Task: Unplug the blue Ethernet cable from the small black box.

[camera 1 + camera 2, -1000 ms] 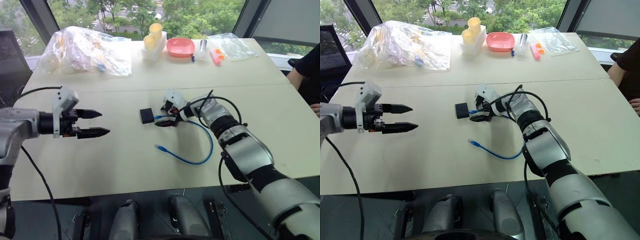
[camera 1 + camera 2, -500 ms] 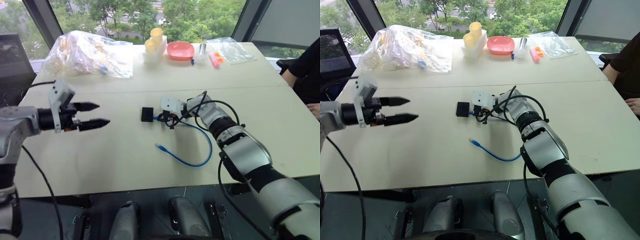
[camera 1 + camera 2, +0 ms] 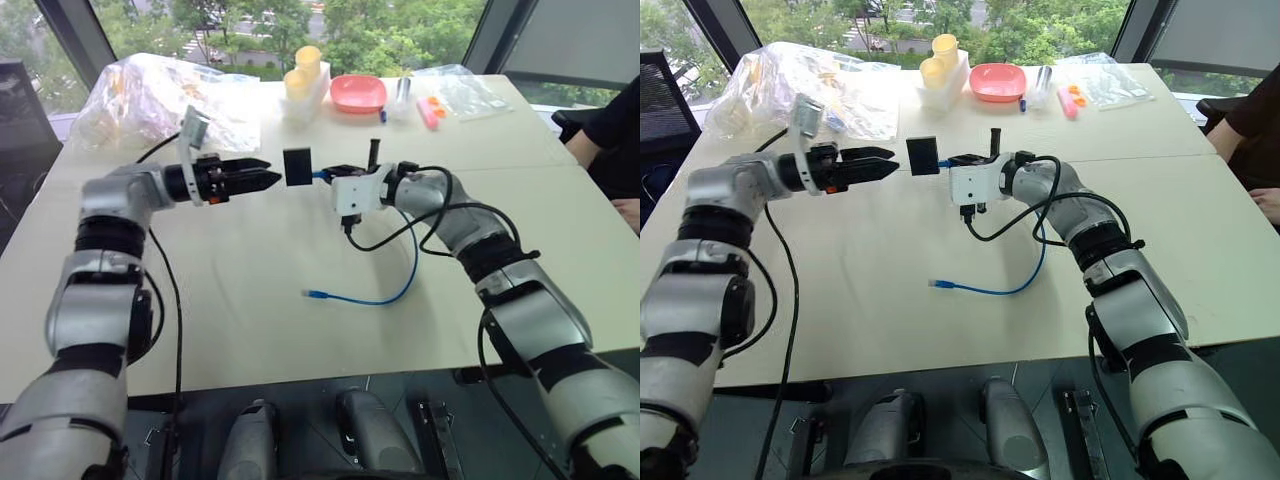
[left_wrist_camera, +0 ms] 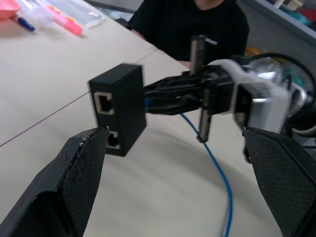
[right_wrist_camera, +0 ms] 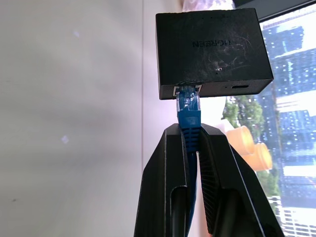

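The pale beige tabletop (image 3: pixel 230 300) is lying bare toward its near edge, while a crinkled clear plastic bag (image 3: pixel 160 95), a white holder of yellow cups (image 3: pixel 305 80) and a pink shallow bowl (image 3: pixel 360 93) are crowding the far edge.

Compared with a second ago, the small matte black squarish box (image 3: pixel 297 166) is no longer resting on the table: it is hanging in the air, carried by the thin bright-blue Ethernet cable (image 3: pixel 385 295), whose plug is sitting in the box's port. The right gripper (image 5: pixel 190 143) is clenching the cable just behind that plug. The left gripper (image 3: pixel 262 176), fingers spread wide and holding nothing, is now pointing at the box from close beside it. The cable's free end is trailing on the table.
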{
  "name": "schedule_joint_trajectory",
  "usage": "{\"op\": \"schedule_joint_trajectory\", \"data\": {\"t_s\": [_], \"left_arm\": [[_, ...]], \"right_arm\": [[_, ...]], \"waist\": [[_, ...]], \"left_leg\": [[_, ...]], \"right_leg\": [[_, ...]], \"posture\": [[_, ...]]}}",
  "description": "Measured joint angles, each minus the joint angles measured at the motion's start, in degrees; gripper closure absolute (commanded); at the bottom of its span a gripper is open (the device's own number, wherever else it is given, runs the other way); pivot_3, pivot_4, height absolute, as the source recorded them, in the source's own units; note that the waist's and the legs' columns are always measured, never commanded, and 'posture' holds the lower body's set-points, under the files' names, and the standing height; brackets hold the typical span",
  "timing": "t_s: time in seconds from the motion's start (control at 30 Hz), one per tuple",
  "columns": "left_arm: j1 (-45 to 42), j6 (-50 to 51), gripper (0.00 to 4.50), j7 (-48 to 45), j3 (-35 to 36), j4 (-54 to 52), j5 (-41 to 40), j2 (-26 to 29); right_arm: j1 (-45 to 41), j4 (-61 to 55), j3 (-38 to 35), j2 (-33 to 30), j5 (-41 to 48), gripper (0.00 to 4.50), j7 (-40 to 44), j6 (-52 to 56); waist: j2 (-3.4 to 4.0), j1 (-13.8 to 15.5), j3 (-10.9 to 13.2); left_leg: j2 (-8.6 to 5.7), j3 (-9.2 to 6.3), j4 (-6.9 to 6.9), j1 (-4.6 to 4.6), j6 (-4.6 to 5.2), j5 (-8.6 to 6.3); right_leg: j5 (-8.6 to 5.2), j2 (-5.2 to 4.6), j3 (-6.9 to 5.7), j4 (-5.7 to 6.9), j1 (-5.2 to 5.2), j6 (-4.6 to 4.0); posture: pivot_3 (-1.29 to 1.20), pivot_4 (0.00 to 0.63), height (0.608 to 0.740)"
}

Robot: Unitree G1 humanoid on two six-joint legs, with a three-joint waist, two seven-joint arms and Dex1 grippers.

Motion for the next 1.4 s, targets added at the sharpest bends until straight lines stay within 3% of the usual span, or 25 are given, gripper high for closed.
{"op": "schedule_joint_trajectory", "data": {"t_s": [0.33,0.6,1.4], "left_arm": [[-6.7,-11.8,0.00,2.2,1.6,13.6,7.6,-4.0],[-6.5,-12.3,0.00,-4.3,2.1,13.9,10.1,-0.3],[-8.2,-11.7,0.00,-0.8,6.0,14.2,11.2,-4.9]], "right_arm": [[2.6,-7.5,-0.5,-0.3,0.1,4.46,0.2,3.8],[8.1,-17.4,-0.7,-0.3,0.1,4.46,3.2,9.5],[10.6,-20.9,-2.7,-2.7,3.1,4.46,3.3,6.4]], "waist": [[0.00,-0.1,0.0],[0.00,0.0,0.0],[-0.01,0.1,0.0]], "left_leg": [[-0.01,0.00,0.02,-0.02,0.01,-0.01],[-0.01,-0.04,0.05,-0.01,0.01,-0.01],[-0.02,-0.08,0.14,0.00,0.02,-0.01]], "right_leg": [[0.01,-0.02,0.02,-0.05,0.03,0.02],[0.00,0.00,-0.01,-0.01,0.05,0.02],[0.01,-0.03,-0.05,0.01,0.12,0.03]], "posture": [[0.00,0.150,0.740],[0.00,0.150,0.740],[0.00,0.150,0.740]]}}
